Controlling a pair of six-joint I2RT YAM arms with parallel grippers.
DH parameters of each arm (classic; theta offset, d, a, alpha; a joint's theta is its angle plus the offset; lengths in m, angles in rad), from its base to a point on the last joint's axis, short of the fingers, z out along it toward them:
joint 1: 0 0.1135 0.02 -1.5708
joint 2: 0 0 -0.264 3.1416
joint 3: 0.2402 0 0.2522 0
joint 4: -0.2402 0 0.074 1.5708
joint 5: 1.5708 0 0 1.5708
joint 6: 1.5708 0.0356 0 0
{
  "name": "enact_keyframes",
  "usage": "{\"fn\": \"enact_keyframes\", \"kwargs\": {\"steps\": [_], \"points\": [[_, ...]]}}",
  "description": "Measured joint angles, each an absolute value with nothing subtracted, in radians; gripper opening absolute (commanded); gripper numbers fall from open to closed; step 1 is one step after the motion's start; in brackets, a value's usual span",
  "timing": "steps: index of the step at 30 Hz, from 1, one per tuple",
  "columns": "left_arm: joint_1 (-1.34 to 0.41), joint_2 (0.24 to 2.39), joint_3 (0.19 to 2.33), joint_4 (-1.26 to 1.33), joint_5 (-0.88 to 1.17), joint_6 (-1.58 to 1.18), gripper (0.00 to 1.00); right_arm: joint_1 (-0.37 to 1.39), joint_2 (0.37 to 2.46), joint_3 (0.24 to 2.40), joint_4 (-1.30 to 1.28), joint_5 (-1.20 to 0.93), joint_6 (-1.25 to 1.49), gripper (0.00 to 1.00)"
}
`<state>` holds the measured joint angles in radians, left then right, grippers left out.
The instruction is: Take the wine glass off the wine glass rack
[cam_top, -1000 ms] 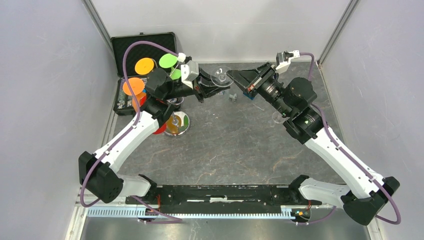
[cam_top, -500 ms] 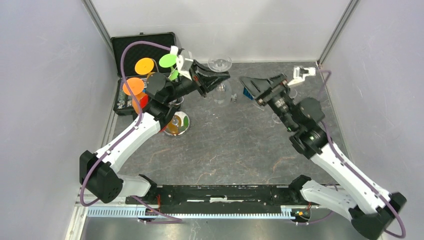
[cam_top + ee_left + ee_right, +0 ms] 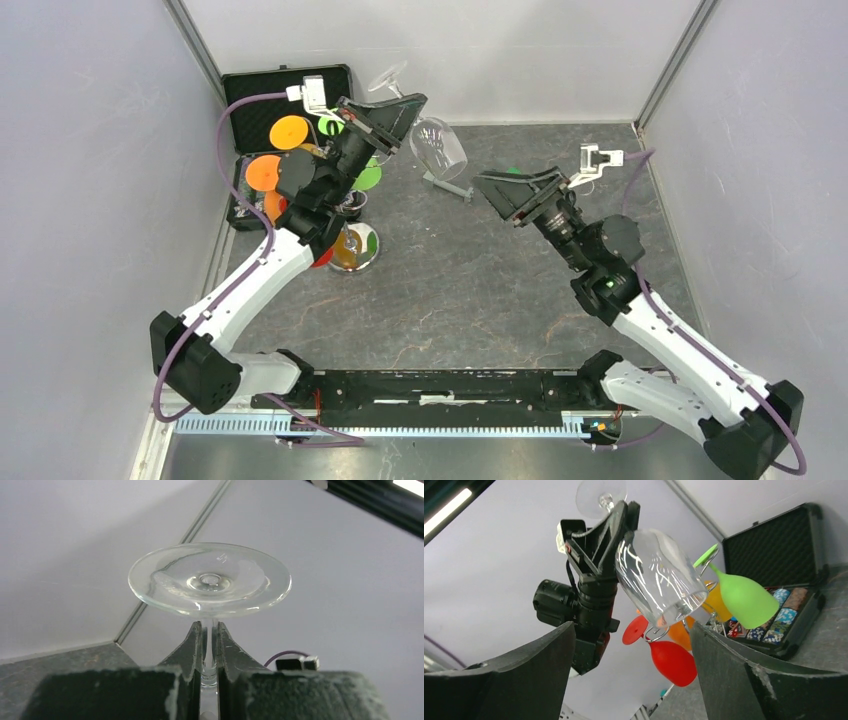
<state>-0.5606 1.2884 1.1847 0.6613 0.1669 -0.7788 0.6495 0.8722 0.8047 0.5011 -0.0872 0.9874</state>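
Note:
My left gripper [image 3: 404, 108] is shut on the stem of a clear wine glass [image 3: 438, 148], held high and tilted, foot toward the back wall. In the left wrist view the round foot [image 3: 210, 580] sits just past the fingertips [image 3: 192, 645], with the stem pinched between them. The wine glass rack [image 3: 357, 250] stands left of centre with orange [image 3: 288, 131], green [image 3: 370, 178] and red glasses hanging on it. My right gripper [image 3: 515, 190] is open and empty, right of the glass; its wrist view shows the clear bowl [image 3: 659, 577] beyond the spread fingers [image 3: 719, 665].
An open black case [image 3: 250, 95] lies at the back left behind the rack; the right wrist view shows it [image 3: 779, 550] behind a green glass [image 3: 744, 597] and a red glass [image 3: 671, 662]. A small grey object [image 3: 447, 187] lies on the table below the held glass.
The right gripper has opened and drawn back to the right. The left arm has lifted the clear glass up and toward the back left, tilting it.

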Motion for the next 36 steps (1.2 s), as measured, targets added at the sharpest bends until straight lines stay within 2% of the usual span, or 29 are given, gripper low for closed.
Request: {"fn": "enact_keyframes", "kwargs": {"steps": [6, 9, 21, 29, 32, 36], "points": [[-0.561, 1.263, 1.166, 0.672, 0.083, -0.929, 0.02, 0.649, 0.947, 0.805, 0.607, -0.183, 1.017, 0.67], [-0.561, 1.254, 1.149, 0.688, 0.065, -0.977, 0.02, 0.649, 0.97, 0.805, 0.676, -0.217, 1.036, 0.63], [-0.561, 1.254, 1.134, 0.742, 0.054, -1.086, 0.02, 0.65, 1.065, 0.849, 0.784, -0.265, 1.09, 0.62], [-0.584, 1.254, 1.106, 0.768, 0.038, -1.097, 0.02, 0.664, 1.137, 0.862, 0.903, -0.27, 1.159, 0.52], [-0.601, 1.254, 1.093, 0.789, 0.025, -1.088, 0.02, 0.685, 1.159, 0.862, 0.943, -0.268, 1.196, 0.46], [-0.609, 1.248, 1.081, 0.82, 0.015, -1.082, 0.02, 0.699, 1.179, 0.862, 0.976, -0.252, 1.227, 0.29]]}}
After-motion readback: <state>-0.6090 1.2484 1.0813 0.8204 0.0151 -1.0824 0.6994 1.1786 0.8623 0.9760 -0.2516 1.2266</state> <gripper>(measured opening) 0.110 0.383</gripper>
